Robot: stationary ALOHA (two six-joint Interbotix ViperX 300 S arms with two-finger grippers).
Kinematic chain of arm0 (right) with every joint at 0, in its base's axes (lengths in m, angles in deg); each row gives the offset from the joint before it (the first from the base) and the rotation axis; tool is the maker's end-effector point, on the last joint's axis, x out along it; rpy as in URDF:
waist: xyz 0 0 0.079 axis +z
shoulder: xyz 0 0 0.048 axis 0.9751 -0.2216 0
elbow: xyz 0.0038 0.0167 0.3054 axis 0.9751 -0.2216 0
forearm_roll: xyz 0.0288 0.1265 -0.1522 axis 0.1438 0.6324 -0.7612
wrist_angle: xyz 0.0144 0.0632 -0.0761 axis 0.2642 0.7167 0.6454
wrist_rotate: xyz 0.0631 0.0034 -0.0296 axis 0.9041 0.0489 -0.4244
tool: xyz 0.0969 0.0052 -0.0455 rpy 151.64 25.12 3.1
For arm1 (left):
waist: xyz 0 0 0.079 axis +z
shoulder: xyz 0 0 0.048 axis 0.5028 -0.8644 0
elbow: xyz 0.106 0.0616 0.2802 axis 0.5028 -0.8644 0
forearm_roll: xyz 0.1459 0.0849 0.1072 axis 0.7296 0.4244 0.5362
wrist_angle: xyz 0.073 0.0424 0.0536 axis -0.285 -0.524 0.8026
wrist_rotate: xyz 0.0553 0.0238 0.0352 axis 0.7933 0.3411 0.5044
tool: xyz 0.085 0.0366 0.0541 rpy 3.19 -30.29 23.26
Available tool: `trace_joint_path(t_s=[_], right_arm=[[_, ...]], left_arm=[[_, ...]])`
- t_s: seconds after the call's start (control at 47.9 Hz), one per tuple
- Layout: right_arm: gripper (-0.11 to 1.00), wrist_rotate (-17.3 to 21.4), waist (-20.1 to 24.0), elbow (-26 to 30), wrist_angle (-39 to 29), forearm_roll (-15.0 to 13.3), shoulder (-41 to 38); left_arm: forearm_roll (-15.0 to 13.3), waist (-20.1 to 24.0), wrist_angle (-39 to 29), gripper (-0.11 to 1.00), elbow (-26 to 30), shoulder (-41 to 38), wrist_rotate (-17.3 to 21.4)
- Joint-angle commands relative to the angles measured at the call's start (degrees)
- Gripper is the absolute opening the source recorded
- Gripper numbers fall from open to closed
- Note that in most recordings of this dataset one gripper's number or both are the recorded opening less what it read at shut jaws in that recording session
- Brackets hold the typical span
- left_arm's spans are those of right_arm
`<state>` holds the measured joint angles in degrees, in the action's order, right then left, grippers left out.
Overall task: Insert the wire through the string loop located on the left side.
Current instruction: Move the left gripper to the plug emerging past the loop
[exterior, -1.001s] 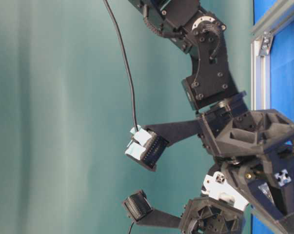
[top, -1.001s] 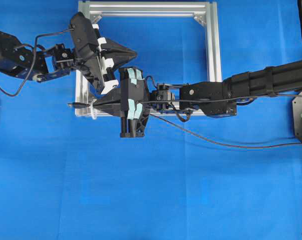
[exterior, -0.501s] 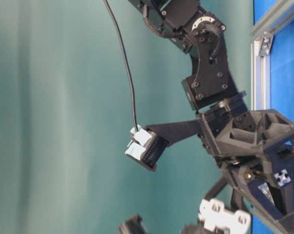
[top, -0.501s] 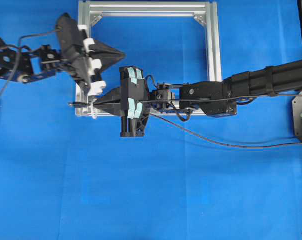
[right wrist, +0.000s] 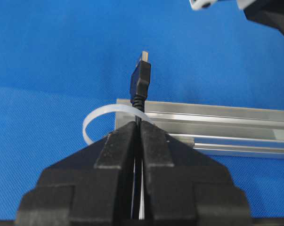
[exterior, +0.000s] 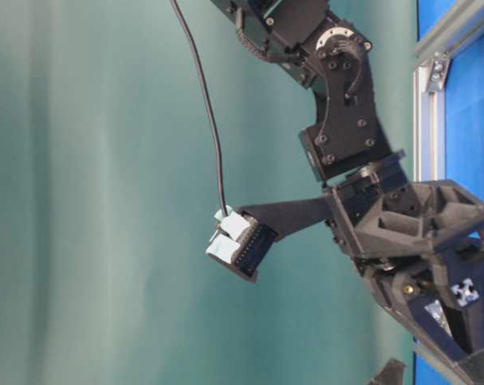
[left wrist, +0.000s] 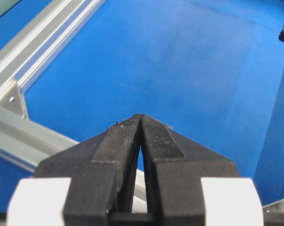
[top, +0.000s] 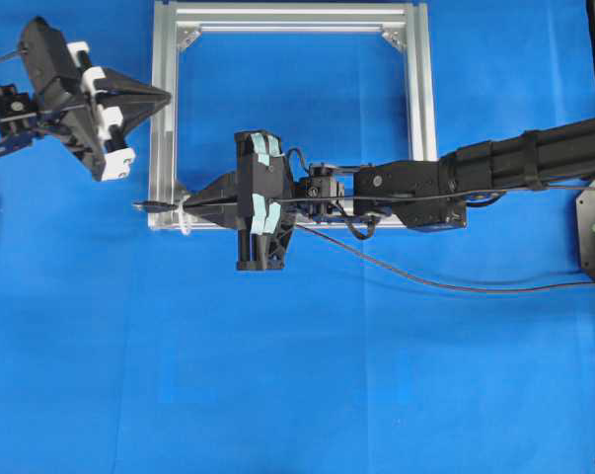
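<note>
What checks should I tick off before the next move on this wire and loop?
1. Right claw shut on the wire: ok.
2. Plug past the string loop: ok in the right wrist view.
3. Wire actually inside the loop, not beside it: cannot tell.
4. Left claw shut and empty: ok.
5. Left claw apart from the plug: ok, it is up by the frame rail's left side.
6. Trailing wire free on the table: ok.

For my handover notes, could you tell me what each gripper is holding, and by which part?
The right gripper pinches the wire just behind its plug; the left gripper is shut on nothing.
</note>
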<state>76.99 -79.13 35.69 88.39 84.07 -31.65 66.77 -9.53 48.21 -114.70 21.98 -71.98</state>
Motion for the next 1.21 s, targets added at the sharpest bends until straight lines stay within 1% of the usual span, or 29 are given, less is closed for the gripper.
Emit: trace_joint_path(t_s=[0.0, 0.167, 0.25, 0.501, 0.605, 0.793, 1.043, 1.189], right_arm=[[0.00, -0.1, -0.1, 0.9, 0.3, 0.0, 1.1], [0.00, -0.1, -0.1, 0.8, 0.3, 0.0, 1.1], [0.00, -0.1, -0.2, 0.9, 0.3, 0.1, 1.1], [0.00, -0.1, -0.1, 0.8, 0.3, 0.1, 1.1], [0.00, -0.1, -0.1, 0.8, 0.3, 0.1, 1.1], [0.00, -0.1, -0.1, 0.8, 0.3, 0.1, 1.2], [0.00, -0.1, -0.1, 0.8, 0.3, 0.0, 1.1], [0.00, -0.1, -0.2, 0.8, 0.3, 0.0, 1.1]], left_arm=[[0.2, -0.2, 0.2, 0.00, 0.0, 1.6, -0.1], [0.2, -2.7, 0.0, 0.00, -0.1, 2.0, -0.1], [0.3, -5.4, 0.0, 0.00, -0.1, 2.2, -0.1], [0.2, -15.7, 0.0, 0.00, -1.4, 3.5, -0.1], [0.2, -18.9, -0.1, 0.00, -2.4, 4.9, -0.1], [0.2, -20.7, -0.5, 0.00, -3.7, 7.5, -0.1], [0.2, -20.7, -3.3, 0.00, -3.3, 7.7, -0.1], [0.2, -20.7, -3.5, 0.00, -3.2, 7.6, -0.1]])
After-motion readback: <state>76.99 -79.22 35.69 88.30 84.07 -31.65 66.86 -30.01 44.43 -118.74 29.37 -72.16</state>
